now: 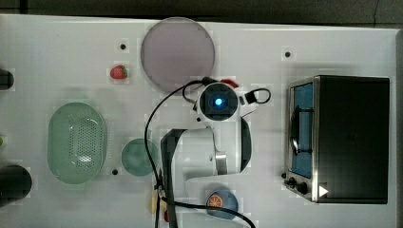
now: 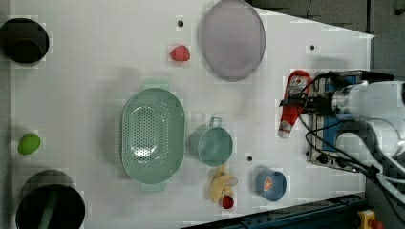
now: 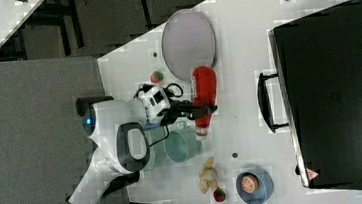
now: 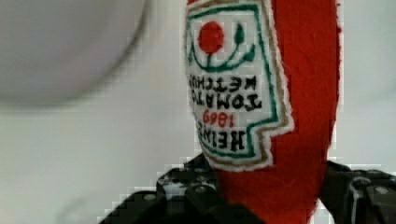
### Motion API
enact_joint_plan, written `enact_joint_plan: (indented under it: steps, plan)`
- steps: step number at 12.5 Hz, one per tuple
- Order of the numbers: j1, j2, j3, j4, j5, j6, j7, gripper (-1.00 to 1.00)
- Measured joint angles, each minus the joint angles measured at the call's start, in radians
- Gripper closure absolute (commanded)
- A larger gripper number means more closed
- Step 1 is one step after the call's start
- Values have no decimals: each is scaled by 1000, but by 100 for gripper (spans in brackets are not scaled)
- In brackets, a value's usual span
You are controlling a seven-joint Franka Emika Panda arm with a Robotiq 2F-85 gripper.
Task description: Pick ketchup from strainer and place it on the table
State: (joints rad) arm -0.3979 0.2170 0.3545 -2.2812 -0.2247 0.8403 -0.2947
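Note:
The ketchup (image 2: 292, 102), a slim red bottle with a white label, lies lengthwise over the white table (image 2: 95, 57), just right of the round plate in the left view. My gripper (image 2: 298, 102) is closed around its middle. In the wrist view the black fingers (image 4: 187, 186) press both sides of the ketchup (image 4: 299, 93). In the right view the gripper (image 3: 201, 111) holds the ketchup (image 3: 204, 87) around its middle. The arm covers most of the bottle in the top view, leaving a red tip (image 1: 229, 82). The pale green strainer (image 2: 153, 136) stands apart with nothing in it.
A grey-purple plate (image 2: 232, 38) lies close to the bottle. A green cup (image 2: 211, 145) sits beside the strainer. A toaster oven (image 1: 349, 137) fills the top view's right. A strawberry (image 2: 180, 53), a banana (image 2: 222, 183) and a blue bowl (image 2: 270, 184) are scattered around.

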Motion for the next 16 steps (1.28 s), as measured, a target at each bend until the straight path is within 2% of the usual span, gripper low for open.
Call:
enact_joint_plan:
  steps: [3, 6, 7, 12, 14, 16]
  plan:
    - [1, 46, 20, -43, 2, 43, -14, -27]
    - [10, 88, 13, -47, 5, 75, -14, -90]
    - [7, 95, 12, -53, 5, 103, -14, -100]
    - [0, 74, 0, -29, 10, 52, -14, -100]
    - [3, 20, 1, 21, 45, -44, -9, -100]
    - [5, -44, 0, 121, 138, -167, 8, -100]
